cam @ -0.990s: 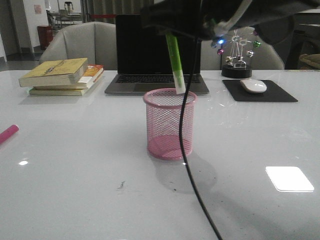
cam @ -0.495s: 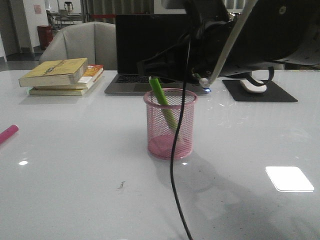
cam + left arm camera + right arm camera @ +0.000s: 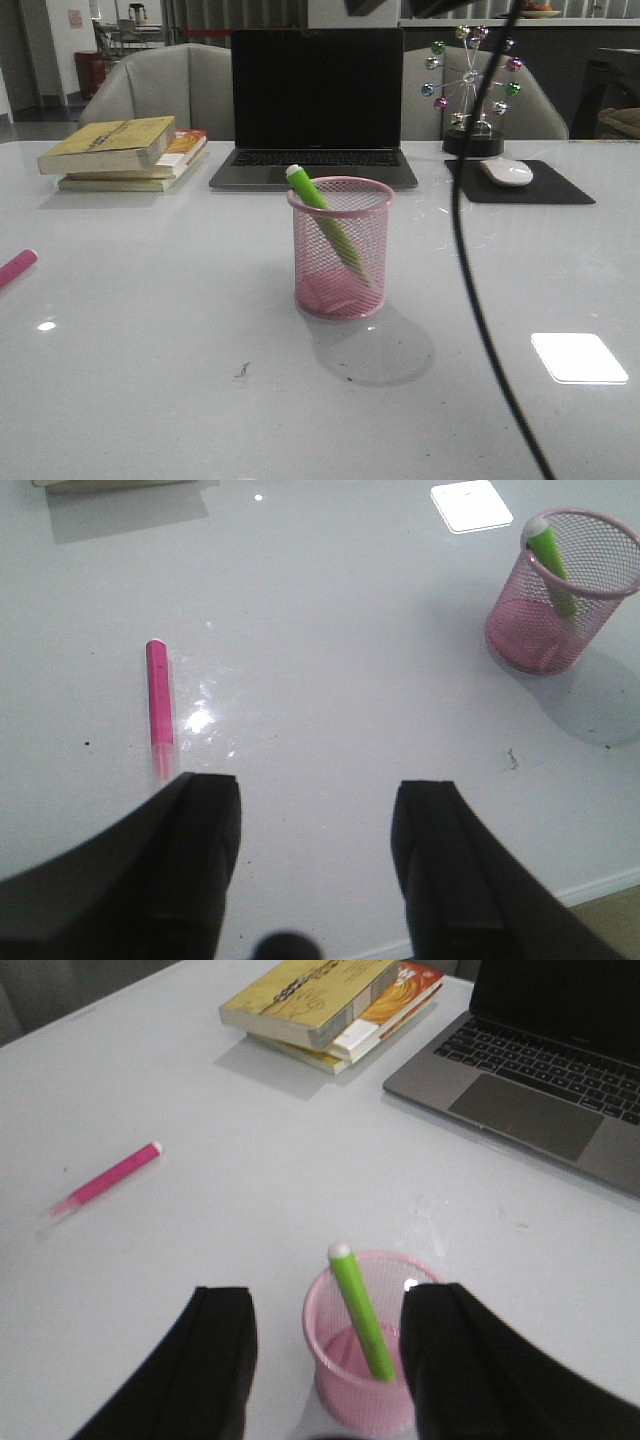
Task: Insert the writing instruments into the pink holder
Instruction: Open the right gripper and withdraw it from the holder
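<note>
Right, 1 of 2 done: green pen (image 3: 328, 223) sits inside the pink holder (image 3: 341, 250), leaning, cap end poking out over the rim on the side toward the robot's left. Pink pen (image 3: 158, 693) lies flat on the white counter (image 3: 150, 330), well apart from the holder, off by the counter's left edge; only its tip shows in the front view.

Left gripper (image 3: 315, 810) hovers above the counter with its fingers spread and nothing between them, pink pen near and ahead of it. Right gripper (image 3: 328, 1335) hangs over the holder, fingers also spread, empty.

Handling guess for the pink pen: light, rigid plastic barrel, smooth, likely a bit slippery on that glossy top. It lies flat, so it could roll or skid if 1 finger touches first. Best hold looks like mid-barrel, fingers across the long axis, coming straight down. A grip too near an end would let it tip in the fingers.

Holder is wire mesh, light, not fixed down. A pen hitting the rim could shove or tip it, so enter from above, centred, clear of the green pen.
</note>
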Tool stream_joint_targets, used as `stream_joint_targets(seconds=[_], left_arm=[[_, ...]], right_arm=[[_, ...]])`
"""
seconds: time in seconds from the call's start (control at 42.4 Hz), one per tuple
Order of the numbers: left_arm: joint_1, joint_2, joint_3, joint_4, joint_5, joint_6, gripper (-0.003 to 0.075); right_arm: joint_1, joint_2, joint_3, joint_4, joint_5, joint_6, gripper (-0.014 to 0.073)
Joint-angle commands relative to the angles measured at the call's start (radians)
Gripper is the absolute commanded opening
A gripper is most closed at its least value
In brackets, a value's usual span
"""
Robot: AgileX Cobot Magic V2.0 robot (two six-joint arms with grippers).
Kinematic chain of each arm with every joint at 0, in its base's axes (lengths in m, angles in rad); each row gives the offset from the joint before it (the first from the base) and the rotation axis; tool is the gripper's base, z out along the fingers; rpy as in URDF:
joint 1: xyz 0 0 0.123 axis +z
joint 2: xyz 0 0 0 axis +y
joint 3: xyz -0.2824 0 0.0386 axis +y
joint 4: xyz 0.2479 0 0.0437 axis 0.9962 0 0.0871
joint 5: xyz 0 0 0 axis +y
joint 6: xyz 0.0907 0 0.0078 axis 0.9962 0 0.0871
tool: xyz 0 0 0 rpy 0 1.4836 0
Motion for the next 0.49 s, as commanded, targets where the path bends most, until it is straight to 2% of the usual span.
stream_joint_targets(seconds=[0.0,0.094,0.212,0.353,0.471], left_arm=[[-0.009,0.001,-0.030,-0.003,-0.078,0.000,0.0400],[-0.009,0.001,-0.030,-0.003,-0.078,0.000,0.0400],[-0.009,0.001,-0.030,-0.003,-0.078,0.000,0.0400],[-0.009,0.001,-0.030,-0.003,-0.078,0.000,0.0400],[-0.009,0.001,-0.030,-0.003,-0.078,0.000,0.0400]], right_arm=[[-0.010,-0.107,-0.025,-0.056,0.128,-0.013,0.0446],[-0.010,-0.169,-0.024,-0.086,0.295,-0.005,0.0446],[-0.010,-0.225,-0.024,-0.161,0.480,0.083,0.0446],[-0.010,-0.288,-0.020,-0.289,0.606,0.231,0.0445],[-0.010,-0.368,0.028,-0.323,0.615,0.282,0.0445]])
